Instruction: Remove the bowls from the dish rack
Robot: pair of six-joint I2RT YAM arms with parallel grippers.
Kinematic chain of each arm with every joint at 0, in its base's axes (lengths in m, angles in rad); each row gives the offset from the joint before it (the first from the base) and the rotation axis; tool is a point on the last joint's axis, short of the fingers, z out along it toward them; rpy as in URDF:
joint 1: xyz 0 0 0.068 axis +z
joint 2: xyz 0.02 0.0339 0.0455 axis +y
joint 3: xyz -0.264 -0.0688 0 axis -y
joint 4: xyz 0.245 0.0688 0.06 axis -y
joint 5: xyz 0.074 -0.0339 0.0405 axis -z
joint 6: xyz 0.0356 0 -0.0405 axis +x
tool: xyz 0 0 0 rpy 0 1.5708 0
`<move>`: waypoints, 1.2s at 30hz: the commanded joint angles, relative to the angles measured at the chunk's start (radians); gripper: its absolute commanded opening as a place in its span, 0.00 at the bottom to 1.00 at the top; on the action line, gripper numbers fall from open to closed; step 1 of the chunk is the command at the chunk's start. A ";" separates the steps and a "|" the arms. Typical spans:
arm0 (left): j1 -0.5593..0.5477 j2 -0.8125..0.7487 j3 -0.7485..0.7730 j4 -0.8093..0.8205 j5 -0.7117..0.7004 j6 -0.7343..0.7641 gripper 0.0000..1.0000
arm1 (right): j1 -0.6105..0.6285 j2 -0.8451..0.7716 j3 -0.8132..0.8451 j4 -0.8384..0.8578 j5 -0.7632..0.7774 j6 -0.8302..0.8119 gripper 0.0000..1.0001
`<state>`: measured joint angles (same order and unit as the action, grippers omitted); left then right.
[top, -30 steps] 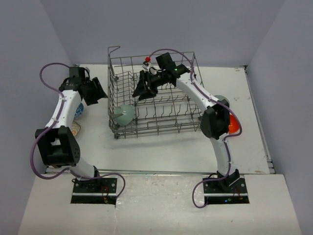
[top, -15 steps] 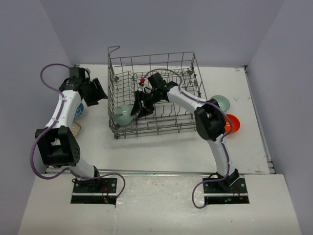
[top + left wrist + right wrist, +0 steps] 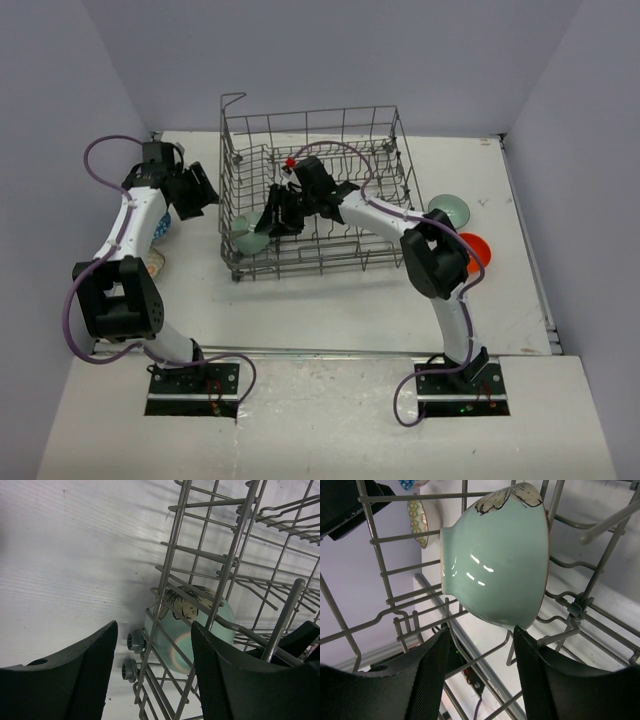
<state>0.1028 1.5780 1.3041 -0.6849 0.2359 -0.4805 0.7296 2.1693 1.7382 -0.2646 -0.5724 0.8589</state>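
The grey wire dish rack [image 3: 318, 190] stands mid-table. One pale mint-green bowl [image 3: 246, 236] leans on its side in the rack's near-left corner. My right gripper [image 3: 274, 214] is inside the rack, open, its fingertips just short of that bowl [image 3: 495, 565]; one fingertip [image 3: 521, 631] is at the bowl's rim. My left gripper [image 3: 207, 190] hangs open outside the rack's left wall [image 3: 175, 587], with the same bowl [image 3: 192, 630] seen through the wires. A second mint bowl [image 3: 450, 208] and the orange bowl [image 3: 473, 250] sit on the table to the right.
A blue bowl [image 3: 162, 225] and a whitish patterned bowl [image 3: 153, 265] lie on the table under my left arm. The rack's small wheels [image 3: 131, 655] stick out at its left corner. Upright tines and cross wires surround my right gripper [image 3: 482, 652]. Walls enclose the table.
My right gripper has swung down and to the left inside the rack, from the back rows to the mint-green bowl. The left arm has barely moved.
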 commanded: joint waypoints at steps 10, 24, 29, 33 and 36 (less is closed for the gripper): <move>-0.003 -0.016 -0.005 0.045 0.077 0.006 0.62 | 0.063 -0.161 -0.195 0.200 0.301 0.043 0.53; 0.001 0.000 0.014 0.036 0.082 0.026 0.62 | 0.062 -0.075 -0.143 0.318 0.227 0.054 0.47; 0.002 0.002 0.018 0.036 0.088 0.026 0.62 | 0.063 -0.071 -0.134 0.359 0.155 0.049 0.36; 0.000 -0.001 0.011 0.044 0.095 0.020 0.62 | 0.064 -0.077 -0.147 0.403 0.123 0.054 0.33; 0.002 -0.001 0.004 0.048 0.097 0.017 0.62 | 0.063 -0.063 -0.138 0.424 0.086 0.054 0.33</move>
<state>0.1169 1.5806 1.3010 -0.6670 0.2501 -0.4667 0.7715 2.0895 1.5539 -0.0002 -0.4156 0.9047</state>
